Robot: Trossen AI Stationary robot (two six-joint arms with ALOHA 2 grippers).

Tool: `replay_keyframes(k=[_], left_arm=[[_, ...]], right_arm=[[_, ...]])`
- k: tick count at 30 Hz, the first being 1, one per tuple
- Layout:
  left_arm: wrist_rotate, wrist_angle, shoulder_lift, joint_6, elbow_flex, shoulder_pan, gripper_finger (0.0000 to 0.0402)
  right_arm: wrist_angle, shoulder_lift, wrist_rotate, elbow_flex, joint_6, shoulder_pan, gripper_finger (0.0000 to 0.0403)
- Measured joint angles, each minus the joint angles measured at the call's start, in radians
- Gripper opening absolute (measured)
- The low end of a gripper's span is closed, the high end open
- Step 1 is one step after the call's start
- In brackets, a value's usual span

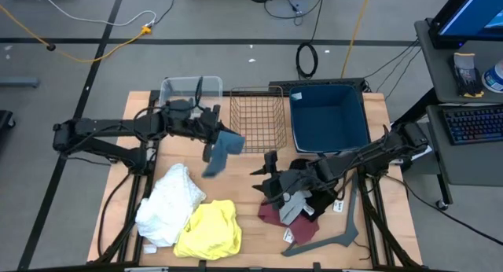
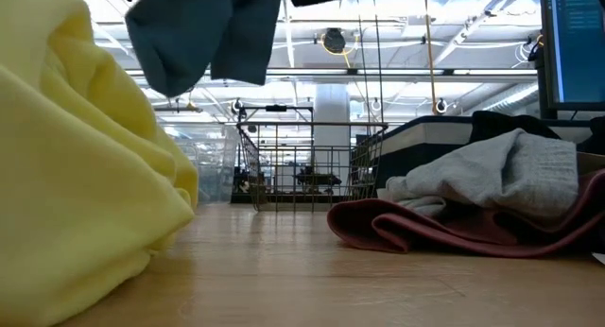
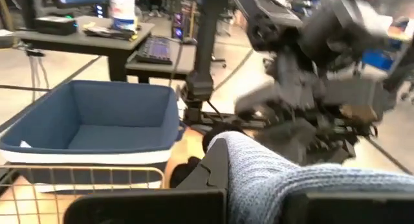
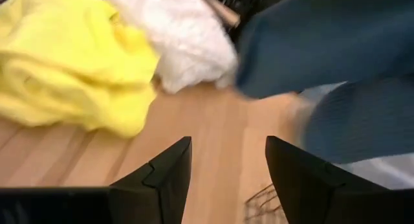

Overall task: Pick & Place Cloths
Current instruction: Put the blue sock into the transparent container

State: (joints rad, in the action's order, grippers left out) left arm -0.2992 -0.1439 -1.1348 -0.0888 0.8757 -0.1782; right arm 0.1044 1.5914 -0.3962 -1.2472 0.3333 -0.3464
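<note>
My left gripper [image 1: 214, 135] is over the table's middle, in front of the wire basket, shut on a blue knit cloth [image 1: 222, 152] that shows high up in the low view [image 2: 203, 34]. My right gripper [image 1: 265, 174] is open at the left edge of a pile of grey [image 2: 501, 180], maroon [image 2: 425, 234] and black cloths, touching nothing. Its wrist view looks past the open fingers [image 4: 226, 166] at bare wood. A white cloth [image 1: 169, 200] and a yellow cloth [image 1: 210, 229] lie heaped on the near left of the table. My left gripper pinches the blue cloth's upper end [image 3: 272, 175] between its two fingers, which come roughly level from the table's left. The cloth bunches up between the fingers; how many layers, I cannot tell. The rest hangs below the gripper [image 1: 216, 163], lifted clear of the table.
A wire basket [image 1: 258, 119] stands at the far middle, a blue bin [image 1: 328, 115] to its right and a clear bin [image 1: 187, 91] to its left. A dark grey hanger [image 1: 334, 237] lies near the right front. Bare wood shows between the two cloth piles.
</note>
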Motion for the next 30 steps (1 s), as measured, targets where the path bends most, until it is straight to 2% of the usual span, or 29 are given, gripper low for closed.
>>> replay_keyframes(k=[9, 12, 21, 30], left_arm=[[0.017, 0.003, 0.116, -0.079, 0.0, -0.102, 0.0], [0.052, 0.008, 0.172, -0.103, 0.0, -0.143, 0.0], [0.252, 0.072, 0.294, -0.093, 0.001, -0.272, 0.0], [0.417, 0.09, 0.278, -0.022, 0.001, -0.386, 0.0]], right_arm=[[0.22, 0.0, 0.004, 0.0, -0.165, -0.009, 0.019], [0.271, 0.0, 0.006, 0.0, -0.206, -0.01, 0.0187], [0.393, 0.0, 0.008, 0.0, -0.293, -0.041, 0.0185], [0.479, 0.0, 0.007, 0.0, -0.384, -0.117, 0.0185]])
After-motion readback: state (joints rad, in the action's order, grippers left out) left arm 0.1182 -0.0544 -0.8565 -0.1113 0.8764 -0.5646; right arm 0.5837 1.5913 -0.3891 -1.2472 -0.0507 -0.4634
